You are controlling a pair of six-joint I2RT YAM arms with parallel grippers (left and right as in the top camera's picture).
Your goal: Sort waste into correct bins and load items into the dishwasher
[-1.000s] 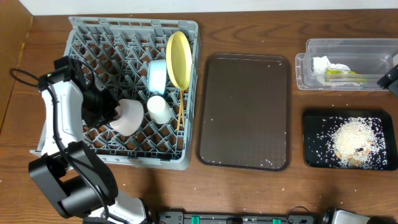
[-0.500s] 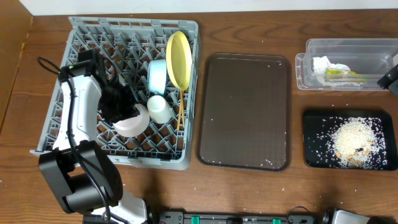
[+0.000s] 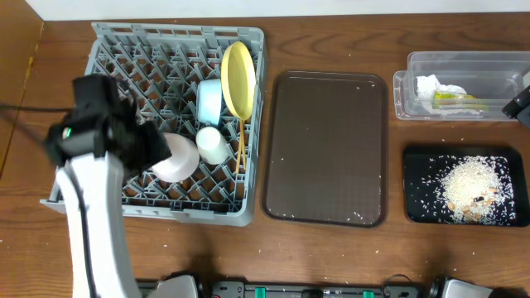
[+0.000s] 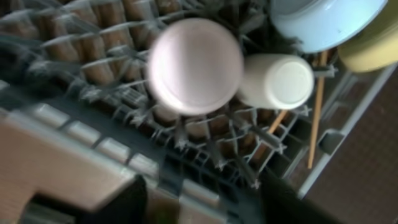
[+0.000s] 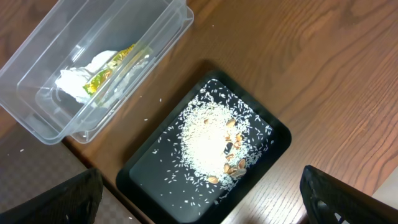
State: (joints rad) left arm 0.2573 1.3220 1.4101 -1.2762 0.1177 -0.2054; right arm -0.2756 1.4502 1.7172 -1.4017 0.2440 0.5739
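Left arm bends over grey dish rack [image 3: 108, 50] from its left side, left gripper [image 3: 151, 147] just beside pink saucer [image 3: 175, 157], fingers parted, gripping nothing. Saucer sits among pegs next to cream cup [image 3: 213, 144]. Also racked: light blue bowl [image 3: 209, 101], yellow plate [image 3: 238, 79] on edge, chopsticks [image 3: 241, 145]. Right gripper [image 5: 199, 205] hangs above the bins, fingers spread wide, empty. Clear tub [image 3: 464, 60] holds napkin [image 3: 431, 85] and wrapper [image 3: 454, 97]; black tray [image 3: 414, 186] holds rice crumbs [image 3: 472, 190]. Brown serving tray [image 3: 325, 149] lies between.
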